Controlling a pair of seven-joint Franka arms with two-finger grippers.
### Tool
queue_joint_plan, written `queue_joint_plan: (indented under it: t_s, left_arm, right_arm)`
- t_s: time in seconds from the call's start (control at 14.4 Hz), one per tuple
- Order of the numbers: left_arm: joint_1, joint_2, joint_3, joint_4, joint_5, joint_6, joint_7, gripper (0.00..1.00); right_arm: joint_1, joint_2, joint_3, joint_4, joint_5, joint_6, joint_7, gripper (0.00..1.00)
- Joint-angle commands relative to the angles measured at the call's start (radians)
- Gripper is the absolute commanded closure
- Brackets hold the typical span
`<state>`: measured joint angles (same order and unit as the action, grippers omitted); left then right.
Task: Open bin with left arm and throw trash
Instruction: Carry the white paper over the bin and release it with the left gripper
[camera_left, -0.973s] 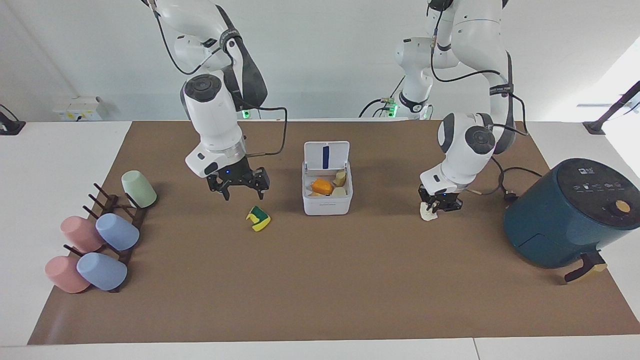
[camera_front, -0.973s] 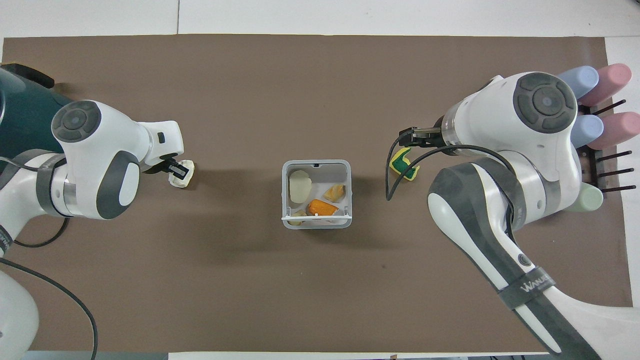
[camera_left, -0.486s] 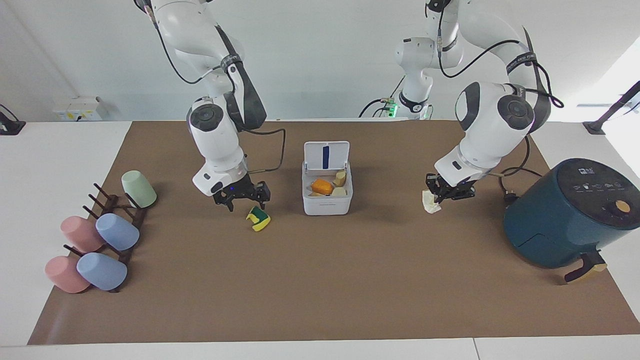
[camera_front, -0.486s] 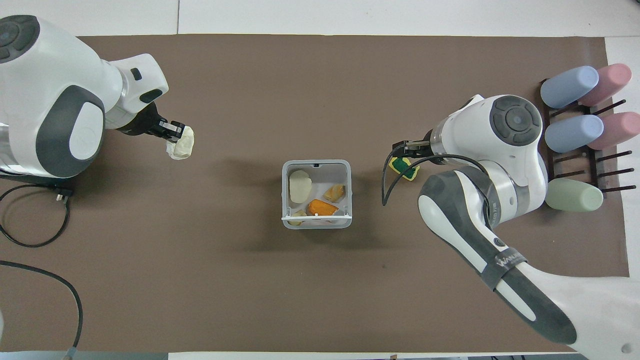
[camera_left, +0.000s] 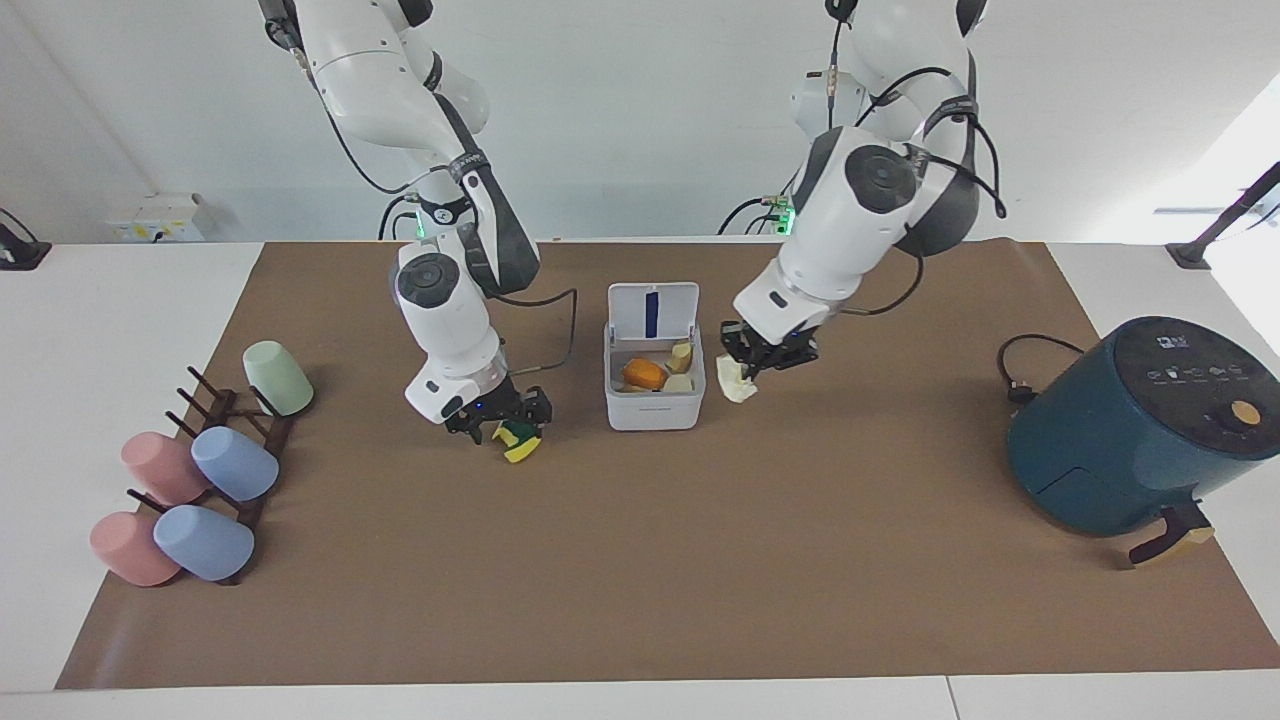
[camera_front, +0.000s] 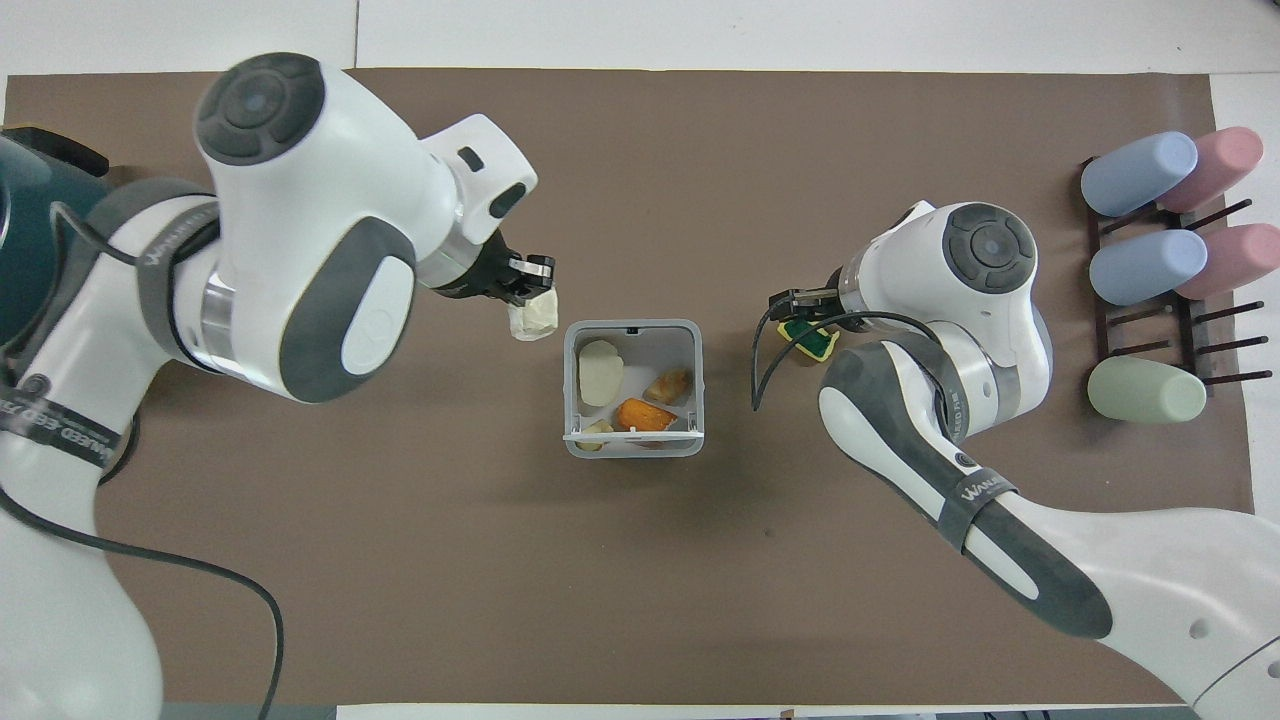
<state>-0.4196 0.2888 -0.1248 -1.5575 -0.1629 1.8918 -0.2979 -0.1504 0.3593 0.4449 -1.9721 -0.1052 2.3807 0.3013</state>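
Observation:
The white bin (camera_left: 655, 408) (camera_front: 633, 442) stands mid-table with its lid (camera_left: 653, 309) swung up. Inside lie an orange piece (camera_left: 644, 374), a cream oval lump (camera_front: 600, 372) and tan scraps. My left gripper (camera_left: 752, 368) (camera_front: 532, 295) is shut on the wrinkly white paper wad (camera_left: 737, 386) (camera_front: 532, 319), held in the air just beside the bin, on the left arm's side. My right gripper (camera_left: 503, 425) (camera_front: 797, 315) is open and low over the green-and-yellow spongy piece (camera_left: 520, 442) (camera_front: 814, 342), which lies on the mat on the bin's other flank.
A big teal air fryer (camera_left: 1130, 430) (camera_front: 30, 230) sits at the left arm's end, its cord (camera_left: 1020, 370) lying on the mat. A dark rack (camera_left: 235, 440) with several pastel cups (camera_front: 1140, 265) stands at the right arm's end.
My left gripper has lifted the paper wad off the mat and carried it across to the bin's side. My right gripper has come down onto the spongy piece.

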Motion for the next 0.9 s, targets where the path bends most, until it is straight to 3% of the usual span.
queue_joint_plan:
  t_s: [0.0,0.14,0.28,0.35,0.49,0.76,0.83]
  left_arm:
    - [-0.071,-0.01,0.016,-0.035,-0.03,0.041,-0.047,1.0]
    - [-0.102,-0.048,0.017,-0.119,-0.029,0.087,-0.05,1.0]
    - [-0.131,-0.071,0.017,-0.205,-0.029,0.154,-0.05,1.0]
    - [-0.143,-0.073,0.017,-0.223,-0.029,0.168,-0.05,1.0]
    - [-0.16,-0.074,0.019,-0.249,-0.029,0.179,-0.044,1.0]
    - [-0.162,-0.082,0.017,-0.266,-0.029,0.175,-0.035,1.0]
    - [-0.162,-0.082,0.017,-0.266,-0.027,0.175,-0.035,0.58]
  right_arm:
    - [-0.009,0.007,0.009,-0.01,-0.031,0.029,-0.017,0.04]
    - [-0.009,0.007,0.009,-0.031,-0.031,0.055,-0.019,0.13]
    - [-0.003,0.004,0.009,-0.039,-0.033,0.054,-0.017,0.31]
    - [0.008,0.004,0.009,-0.039,-0.033,0.052,-0.017,0.47]
    - [0.011,0.004,0.009,-0.037,-0.033,0.057,-0.014,0.97]
    - [0.011,-0.002,0.009,-0.028,-0.033,0.045,-0.007,1.0]
    - [0.009,-0.014,0.009,-0.028,-0.033,0.035,-0.007,1.0]
